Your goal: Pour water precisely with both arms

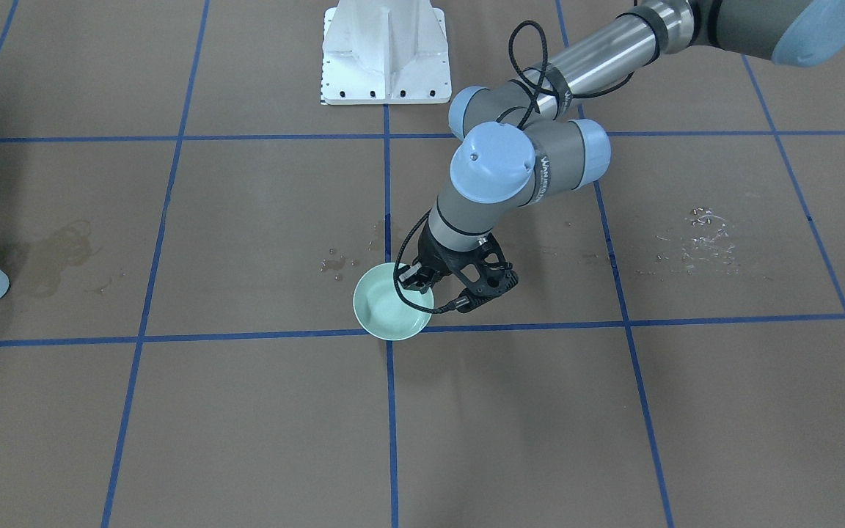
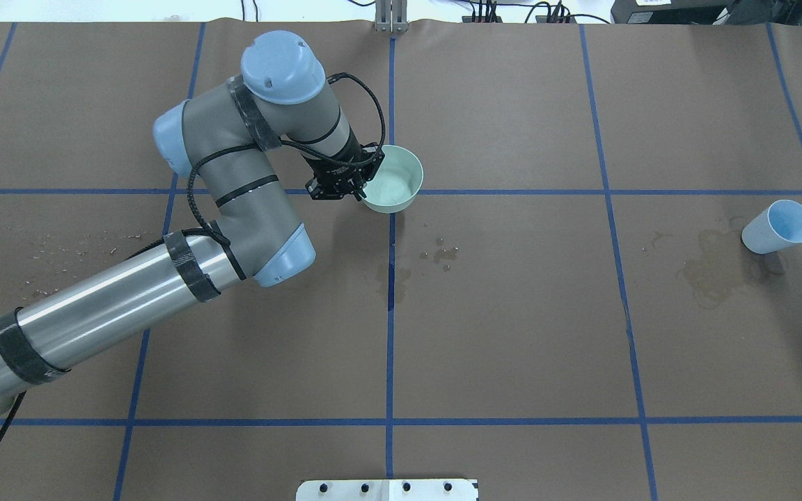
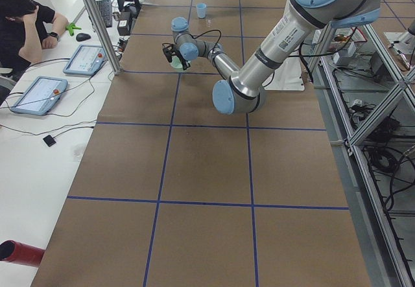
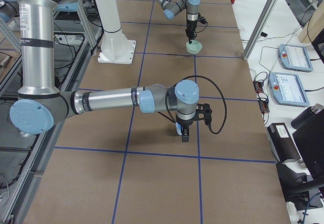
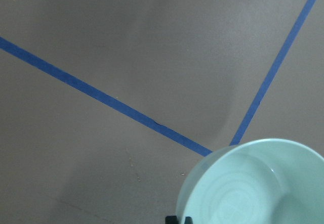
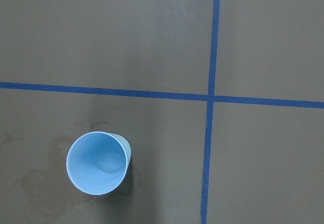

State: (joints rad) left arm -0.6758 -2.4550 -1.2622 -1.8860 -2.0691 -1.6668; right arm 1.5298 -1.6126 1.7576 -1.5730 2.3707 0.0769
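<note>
My left arm (image 2: 234, 181) reaches to the table's middle. Its gripper (image 2: 358, 186) is shut on the near rim of a mint-green bowl (image 2: 395, 182); the pinch also shows in the front view (image 1: 416, 280). The bowl (image 1: 386, 312) sits at or just above the table, slightly tilted. Its inside (image 5: 253, 193) looks glossy, but I cannot make out water. A light-blue cup (image 6: 97, 162) stands upright below my right wrist camera, with a faint glint at its bottom. My right gripper (image 4: 184, 133) hangs over that cup; it is open.
Water droplets lie on the brown paper near the middle (image 2: 443, 254) and on my left side (image 1: 705, 238). A wet stain (image 2: 711, 268) spreads beside the cup (image 2: 777, 226). The white pedestal (image 1: 384, 51) stands behind. Operator tablets (image 3: 39, 96) lie past the far edge.
</note>
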